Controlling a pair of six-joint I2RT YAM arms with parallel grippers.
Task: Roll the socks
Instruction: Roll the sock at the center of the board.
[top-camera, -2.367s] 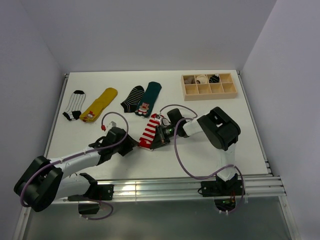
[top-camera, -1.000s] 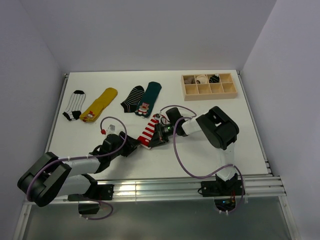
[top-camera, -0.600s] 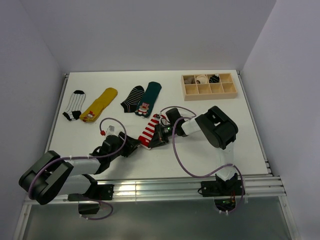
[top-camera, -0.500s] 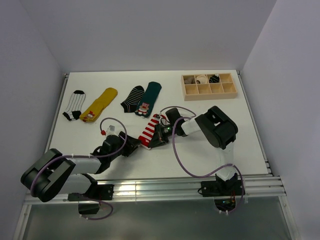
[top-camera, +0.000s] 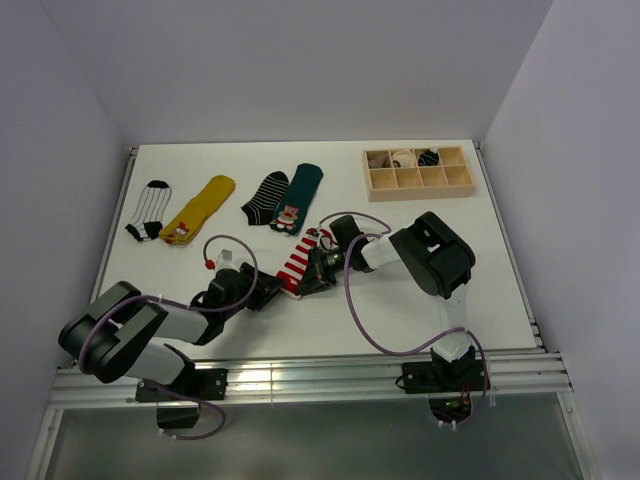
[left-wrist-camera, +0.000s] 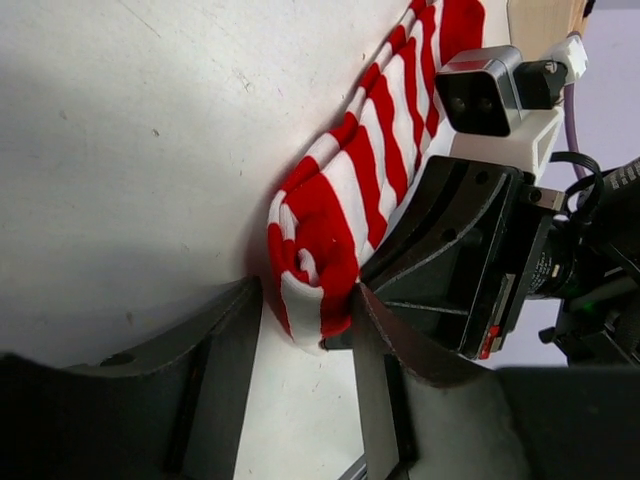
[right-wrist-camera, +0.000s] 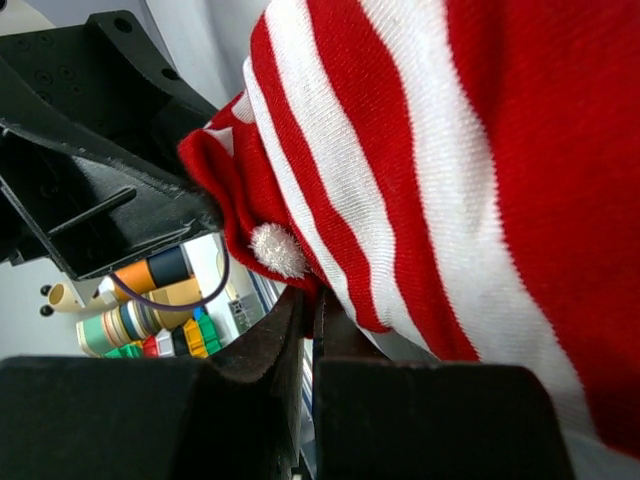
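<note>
Setting: robotics lab, enclosed test cell.

Evidence:
- White table (top-camera: 420, 310) boxed in on three sides by plain white walls (top-camera: 300, 70).
- Aluminium extrusion rail (top-camera: 330, 377) runs along the near edge. The left arm (top-camera: 170, 322) and right arm (top-camera: 435, 255) are mounted on it, side by side.
- Purple cables (top-camera: 352, 300) loop exposed along both arms.
- Test items are set out in order: socks (top-camera: 205, 205) flat in a row far left, wooden divided tray (top-camera: 420, 193) far right.
</note>
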